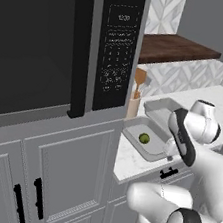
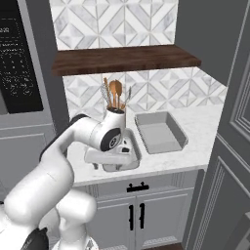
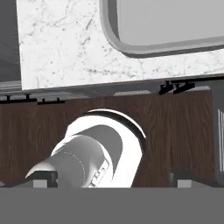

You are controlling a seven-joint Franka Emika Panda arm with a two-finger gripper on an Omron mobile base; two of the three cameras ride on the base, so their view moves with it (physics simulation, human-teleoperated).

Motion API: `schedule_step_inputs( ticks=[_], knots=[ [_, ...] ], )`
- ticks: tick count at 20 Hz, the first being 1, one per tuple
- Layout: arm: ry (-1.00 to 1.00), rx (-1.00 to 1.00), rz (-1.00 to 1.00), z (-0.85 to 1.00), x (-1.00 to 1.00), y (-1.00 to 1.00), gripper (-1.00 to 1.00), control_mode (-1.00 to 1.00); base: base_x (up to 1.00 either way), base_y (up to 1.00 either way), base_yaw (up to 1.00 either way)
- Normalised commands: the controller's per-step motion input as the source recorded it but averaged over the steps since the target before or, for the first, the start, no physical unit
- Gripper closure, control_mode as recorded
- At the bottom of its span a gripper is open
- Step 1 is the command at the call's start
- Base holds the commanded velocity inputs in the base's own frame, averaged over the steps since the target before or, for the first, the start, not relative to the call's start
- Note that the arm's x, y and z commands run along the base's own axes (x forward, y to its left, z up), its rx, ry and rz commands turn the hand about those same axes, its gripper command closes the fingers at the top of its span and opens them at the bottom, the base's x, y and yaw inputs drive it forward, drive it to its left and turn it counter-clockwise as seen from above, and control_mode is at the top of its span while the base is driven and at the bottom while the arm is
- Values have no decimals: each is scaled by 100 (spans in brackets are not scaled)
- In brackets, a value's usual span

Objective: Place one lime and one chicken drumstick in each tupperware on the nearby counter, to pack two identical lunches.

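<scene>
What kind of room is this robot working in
A home kitchen, rendered rather than real. A built-in microwave sits above grey cabinets, and a marble-look counter holds a utensil crock with wooden spoons and two grey tupperware trays.

The microwave's (image 1: 67,51) dark control panel (image 1: 118,44) shows a clock display reading 12:20 at its top. The keypad labels below it are too small to read.
</scene>
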Motion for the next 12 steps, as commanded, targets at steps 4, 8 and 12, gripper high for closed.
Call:
schedule_step_inputs(
  ticks=[4, 8, 12],
  knots=[
    [-3, 0, -5, 17, -70, 35, -100, -100, 0, 0, 0],
    [-6, 0, -14, 54, -25, 57, -100, -100, 0, 0, 0],
    [-6, 0, -21, 80, 0, 37, -100, -100, 0, 0, 0]
  ],
)
